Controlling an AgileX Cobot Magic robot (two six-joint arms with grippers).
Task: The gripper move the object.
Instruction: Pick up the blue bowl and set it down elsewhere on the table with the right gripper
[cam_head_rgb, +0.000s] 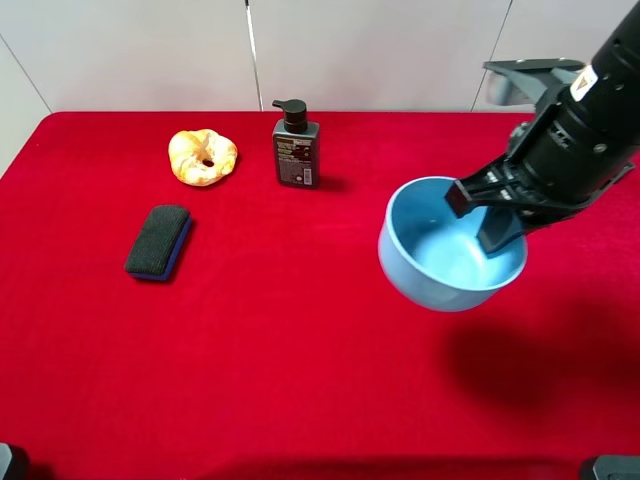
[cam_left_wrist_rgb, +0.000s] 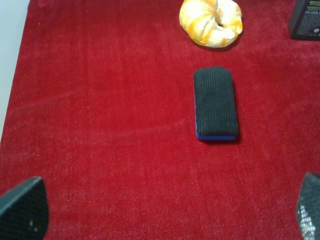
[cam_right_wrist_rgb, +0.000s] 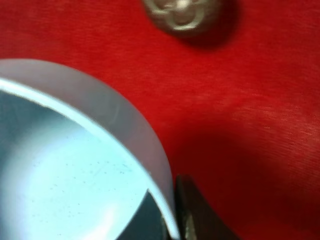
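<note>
The object, a round light blue bowl, hangs tilted above the red table at the right and casts a shadow below it. My right gripper is shut on the bowl's far rim, one finger inside and one outside. The right wrist view shows the bowl close up, with the gripper pinching its rim. My left gripper is open and empty, with only its fingertips showing, well up over the cloth short of the sponge. It does not show in the high view.
A dark sponge block lies at the left. A yellow bread ring and a black pump bottle stand at the back. A blurred round beige thing lies beyond the bowl.
</note>
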